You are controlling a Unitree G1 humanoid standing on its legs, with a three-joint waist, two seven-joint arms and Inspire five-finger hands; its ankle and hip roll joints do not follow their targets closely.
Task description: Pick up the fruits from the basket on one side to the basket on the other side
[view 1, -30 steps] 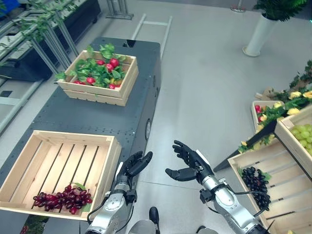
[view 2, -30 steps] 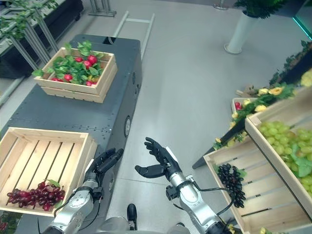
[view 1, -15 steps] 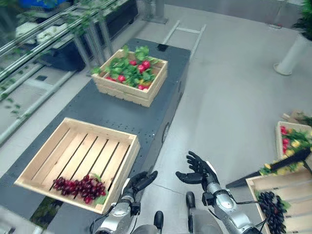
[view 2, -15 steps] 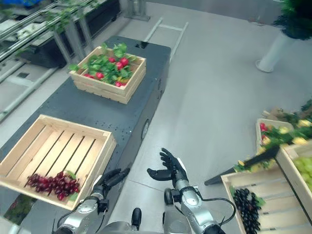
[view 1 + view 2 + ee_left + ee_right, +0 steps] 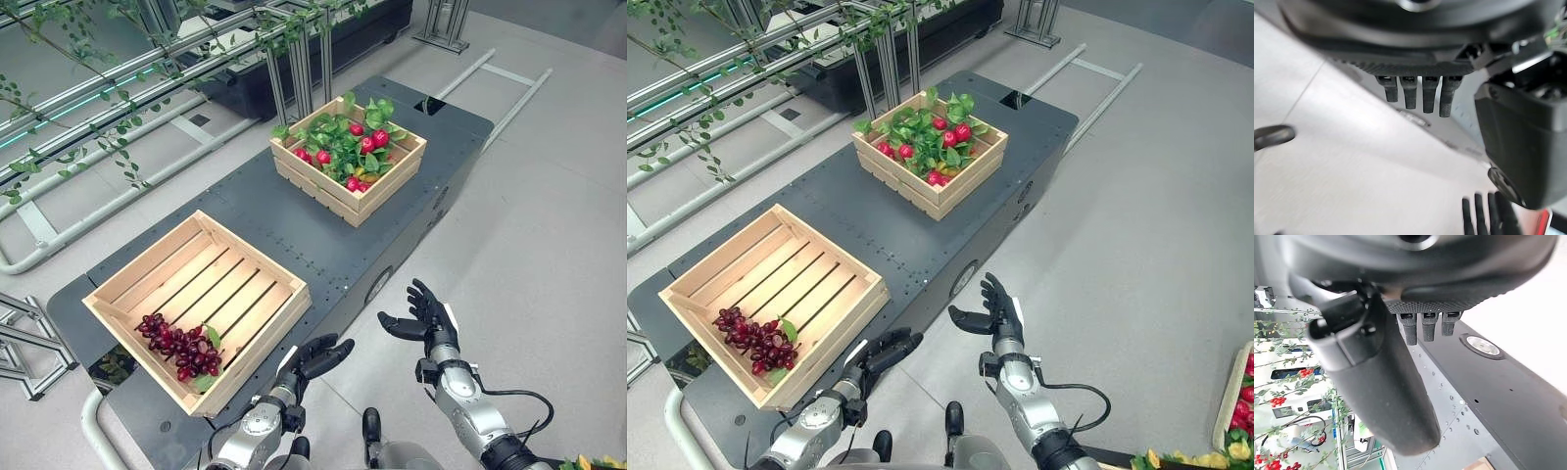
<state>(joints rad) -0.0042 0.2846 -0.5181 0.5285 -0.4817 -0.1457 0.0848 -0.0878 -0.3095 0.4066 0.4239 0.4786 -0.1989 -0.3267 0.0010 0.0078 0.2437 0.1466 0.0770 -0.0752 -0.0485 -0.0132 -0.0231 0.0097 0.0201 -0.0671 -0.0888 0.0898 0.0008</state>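
One bunch of red grapes [image 5: 179, 346] sits in your near crate [image 5: 257, 337], lower left. Both hands, left hand [image 5: 315, 357] and right hand [image 5: 423, 317], are wide and hold nothing, low middle.

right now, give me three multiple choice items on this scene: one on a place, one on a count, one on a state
1. Where does the bunch of dark red grapes lie?
A. On the grey floor
B. In the near slatted wooden crate
C. In the far wooden crate

2. How many wooden crates stand on the dark grey table?
A. One
B. Two
C. Three

3. What is the state of the right hand?
A. Open, holding nothing
B. Shut on the grapes
C. Pressing on a crate

Answers: 1 B, the grapes lie in a near corner of that crate. 2 B, one crate is near and one far, the far one holding green leaves and red fruits. 3 A, its fingers are spread over the floor, as are those of the left hand.
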